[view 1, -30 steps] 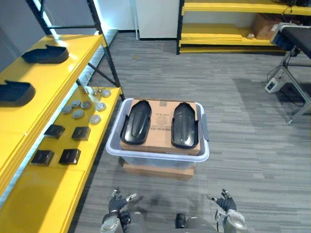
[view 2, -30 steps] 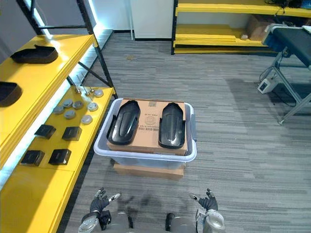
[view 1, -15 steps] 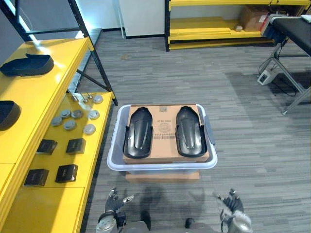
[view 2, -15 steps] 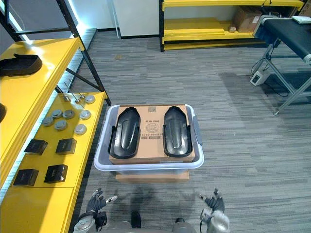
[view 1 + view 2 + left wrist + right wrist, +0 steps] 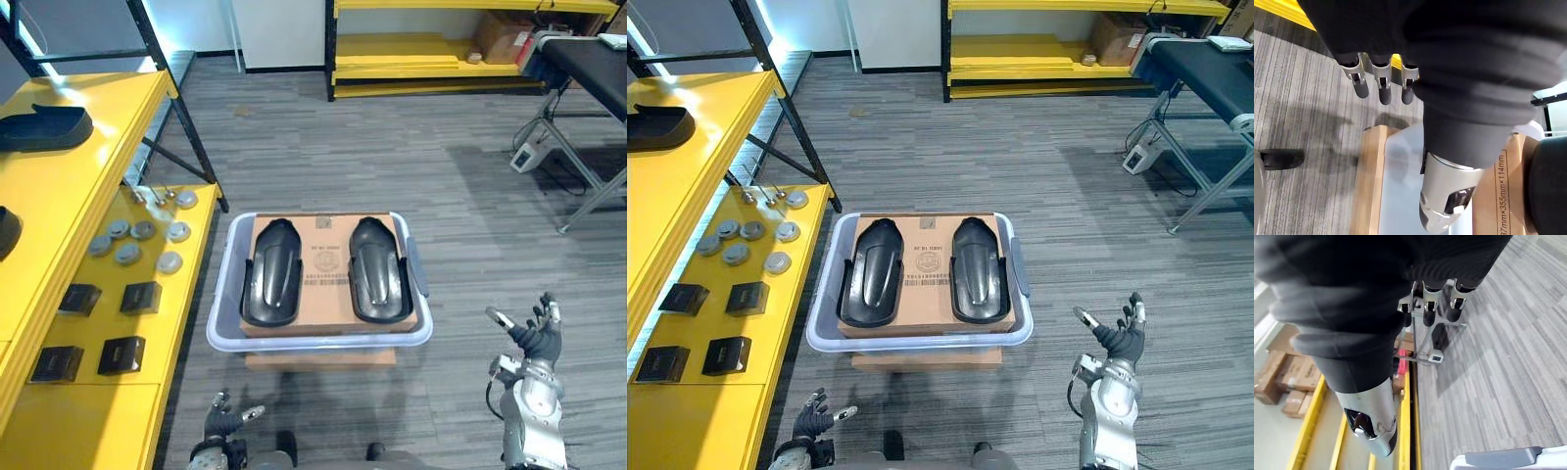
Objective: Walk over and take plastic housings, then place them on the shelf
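Two black plastic housings, one on the left and one on the right, lie side by side on a cardboard box inside a pale plastic bin on the floor ahead. My right hand is raised to the right of the bin, fingers spread and empty. Low at the near edge, my left hand hangs open, short of the bin. Two more black housings rest on the yellow shelf's upper level at the left.
The yellow shelf's lower level holds several grey discs and small black blocks. A brown box props the bin. Another yellow rack stands at the back, a metal-legged table at the right.
My right hand has risen from the lower edge up beside the bin's right side. The camera has shifted a little; the bin and housings have not moved.
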### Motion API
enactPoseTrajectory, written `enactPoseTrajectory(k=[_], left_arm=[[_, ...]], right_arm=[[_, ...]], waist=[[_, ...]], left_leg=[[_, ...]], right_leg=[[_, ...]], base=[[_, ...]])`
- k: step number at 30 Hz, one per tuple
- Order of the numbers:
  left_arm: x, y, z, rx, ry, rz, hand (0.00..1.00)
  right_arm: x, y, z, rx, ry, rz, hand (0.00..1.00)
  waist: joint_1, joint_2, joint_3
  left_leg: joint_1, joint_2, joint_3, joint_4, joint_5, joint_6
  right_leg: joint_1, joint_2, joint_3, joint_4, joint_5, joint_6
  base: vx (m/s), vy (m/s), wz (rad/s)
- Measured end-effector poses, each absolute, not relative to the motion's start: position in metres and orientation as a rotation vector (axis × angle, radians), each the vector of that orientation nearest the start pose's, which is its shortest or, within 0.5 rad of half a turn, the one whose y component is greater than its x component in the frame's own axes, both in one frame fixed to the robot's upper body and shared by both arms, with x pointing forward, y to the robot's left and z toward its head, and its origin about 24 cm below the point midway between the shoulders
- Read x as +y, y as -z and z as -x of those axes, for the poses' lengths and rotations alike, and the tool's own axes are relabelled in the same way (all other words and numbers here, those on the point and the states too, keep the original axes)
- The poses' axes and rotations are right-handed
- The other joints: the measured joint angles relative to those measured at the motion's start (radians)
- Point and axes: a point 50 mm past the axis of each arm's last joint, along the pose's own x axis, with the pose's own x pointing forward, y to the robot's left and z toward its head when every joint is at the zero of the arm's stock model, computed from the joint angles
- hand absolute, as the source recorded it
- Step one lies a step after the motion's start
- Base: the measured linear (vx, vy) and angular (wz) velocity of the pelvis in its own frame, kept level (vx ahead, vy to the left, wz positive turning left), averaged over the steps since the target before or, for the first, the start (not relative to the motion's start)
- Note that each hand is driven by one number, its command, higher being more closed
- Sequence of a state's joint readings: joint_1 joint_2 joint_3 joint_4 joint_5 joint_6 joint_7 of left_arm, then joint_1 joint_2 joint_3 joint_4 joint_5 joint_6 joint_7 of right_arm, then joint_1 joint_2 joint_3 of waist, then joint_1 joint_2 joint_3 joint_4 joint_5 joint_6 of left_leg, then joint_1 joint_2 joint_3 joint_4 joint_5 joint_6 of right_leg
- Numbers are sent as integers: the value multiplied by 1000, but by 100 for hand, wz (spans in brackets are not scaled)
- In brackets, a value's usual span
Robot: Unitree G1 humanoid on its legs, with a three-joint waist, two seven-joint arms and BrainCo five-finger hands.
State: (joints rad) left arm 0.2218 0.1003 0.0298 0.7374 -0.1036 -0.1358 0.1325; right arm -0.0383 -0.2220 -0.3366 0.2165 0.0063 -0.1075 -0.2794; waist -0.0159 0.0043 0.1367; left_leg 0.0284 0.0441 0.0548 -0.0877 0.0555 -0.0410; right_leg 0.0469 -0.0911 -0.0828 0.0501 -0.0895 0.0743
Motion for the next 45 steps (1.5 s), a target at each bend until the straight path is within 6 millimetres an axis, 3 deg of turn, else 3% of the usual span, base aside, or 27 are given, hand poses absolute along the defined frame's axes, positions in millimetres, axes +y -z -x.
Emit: enactPoseTrajectory(k=[5,10,15,21,22,34,38,45], left_arm=[[202,131,-114,802,-272,-43,0],[199,130,-118,791,-259,-46,0],[192,123,-140,727,-236,-51,0],[185,114,-162,654,-224,-38,0],[183,113,-165,646,-220,-38,0],[178,106,-179,605,-220,-15,0],[174,107,-180,605,-203,-17,0],[173,99,-186,565,-195,-6,0]], right_arm=[[-287,-43,-272,38,585,222,0],[-280,-48,-300,64,573,207,0],[-268,-61,-333,91,550,188,0],[-262,-67,-353,149,551,188,0],[-262,-68,-355,161,570,182,100],[-275,-80,-361,166,644,136,100],[-275,-81,-360,151,640,125,100],[-272,-63,-334,114,627,163,100]], waist=[[13,18,17],[32,33,82],[39,36,166],[59,50,224],[59,51,233],[49,51,278],[31,50,278],[27,46,275]], left_leg=[[-67,-10,-56,-6,37,7],[-110,-20,-84,-7,61,14],[-161,-28,-107,-7,85,22],[-193,-30,-112,-7,98,17],[-198,-30,-116,-8,100,17],[-215,-26,-120,-11,110,8],[-211,-25,-109,-10,110,8],[-162,-17,-104,-11,110,7]], right_leg=[[-37,-7,-50,-3,16,3],[-56,-14,-78,-19,36,7],[-93,-21,-100,-19,51,11],[-123,-21,-107,-20,62,9],[-126,-20,-108,-19,62,9],[-143,-17,-109,-18,66,6],[-141,-17,-107,-18,66,7],[-94,-17,-103,-17,66,7]], base=[[-88,3,32],[-54,26,19],[-48,23,16],[-32,7,3],[-28,2,6],[-14,-2,0],[-2,-1,-1],[-17,0,-1]])
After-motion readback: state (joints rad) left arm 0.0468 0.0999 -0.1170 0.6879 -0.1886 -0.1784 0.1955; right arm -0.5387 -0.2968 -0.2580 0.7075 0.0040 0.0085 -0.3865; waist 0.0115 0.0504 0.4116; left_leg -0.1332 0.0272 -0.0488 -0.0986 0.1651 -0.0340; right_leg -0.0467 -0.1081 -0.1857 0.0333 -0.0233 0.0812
